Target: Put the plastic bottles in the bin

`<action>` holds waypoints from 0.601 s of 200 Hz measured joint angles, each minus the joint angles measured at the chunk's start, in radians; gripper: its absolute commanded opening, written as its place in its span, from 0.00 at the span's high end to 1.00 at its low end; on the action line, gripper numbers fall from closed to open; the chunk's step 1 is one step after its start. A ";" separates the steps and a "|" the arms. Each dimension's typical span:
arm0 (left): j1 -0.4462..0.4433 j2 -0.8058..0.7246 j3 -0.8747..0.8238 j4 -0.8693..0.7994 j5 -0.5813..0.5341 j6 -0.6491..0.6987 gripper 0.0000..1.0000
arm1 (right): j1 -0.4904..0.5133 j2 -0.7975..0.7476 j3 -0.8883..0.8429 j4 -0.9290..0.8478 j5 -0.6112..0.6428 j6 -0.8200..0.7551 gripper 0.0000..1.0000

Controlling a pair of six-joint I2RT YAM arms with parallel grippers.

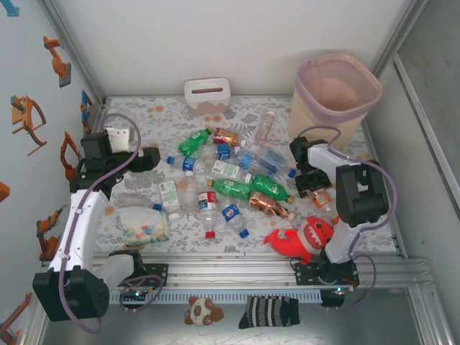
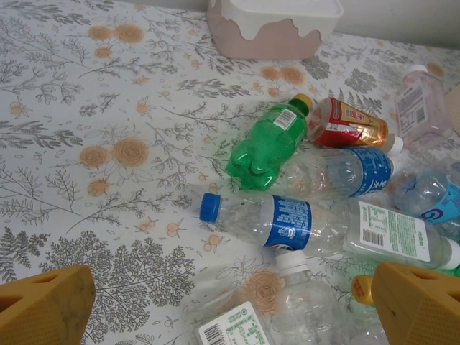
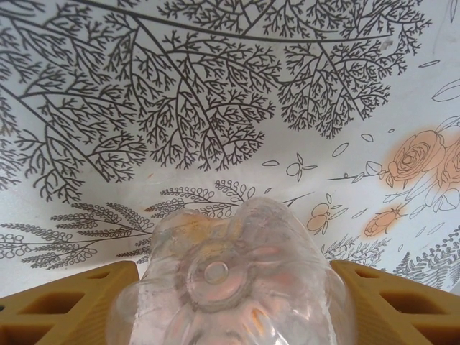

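Note:
Several plastic bottles (image 1: pixel 237 176), clear, green and copper-brown, lie scattered over the middle of the flowered table. The cream bin (image 1: pixel 374 90) with a pink liner stands at the back right. My left gripper (image 1: pixel 154 158) hangs open at the pile's left edge. In its wrist view the left gripper (image 2: pixel 230 309) is above a clear white-capped bottle (image 2: pixel 302 287), with a blue-capped bottle (image 2: pixel 280 223) and a green bottle (image 2: pixel 266 144) beyond. My right gripper (image 1: pixel 314 183) points down just in front of the bin. The right gripper (image 3: pixel 230 287) has both yellow fingers against a clear bottle (image 3: pixel 230 244).
A small white box (image 1: pixel 207 93) with a slot stands at the back centre. A red plush shark (image 1: pixel 305 237) lies near the right arm's base, and a clear bag of pastel bits (image 1: pixel 144 224) near the left arm. Walls close in both sides.

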 measured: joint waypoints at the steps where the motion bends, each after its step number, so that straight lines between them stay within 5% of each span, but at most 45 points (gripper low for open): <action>1: 0.000 0.000 0.000 0.000 0.000 0.000 0.02 | 0.000 0.000 0.000 0.000 0.000 0.000 0.36; 120: 0.001 -0.005 -0.015 0.001 -0.008 0.000 0.02 | 0.004 -0.253 0.115 -0.014 -0.064 0.010 0.41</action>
